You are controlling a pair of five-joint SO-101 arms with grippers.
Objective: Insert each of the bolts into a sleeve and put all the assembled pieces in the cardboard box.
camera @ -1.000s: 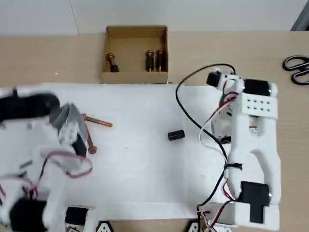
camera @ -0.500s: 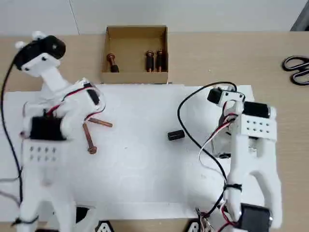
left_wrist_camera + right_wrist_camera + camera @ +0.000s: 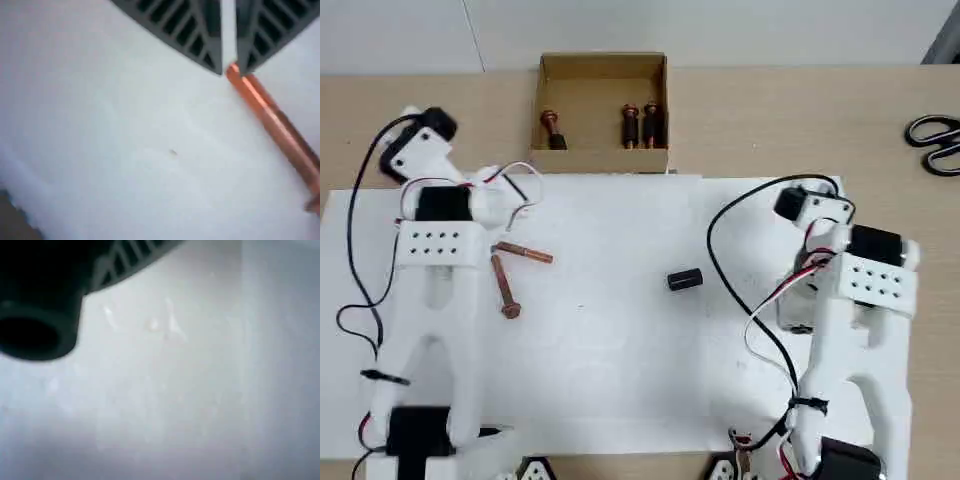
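Far table edge: cardboard box, three assembled pieces inside, each lying with its long axis roughly near-to-far. On white sheet: crosswise bolt, long axis left-to-right, slightly slanted; just beside it second bolt, long axis near-to-far, head at the near end. Mid-sheet, loose black sleeve, well apart from both, axis left-to-right. Over the sheet, left gripper: jaws almost pressed together, thin slit between, pinching nothing; tips just at the end of a copper bolt shaft that runs diagonally away from them; which of the two bolts, cannot tell. Low over the sheet's right side, right gripper: spread or pressed together, cannot tell. Far right on table: scissors
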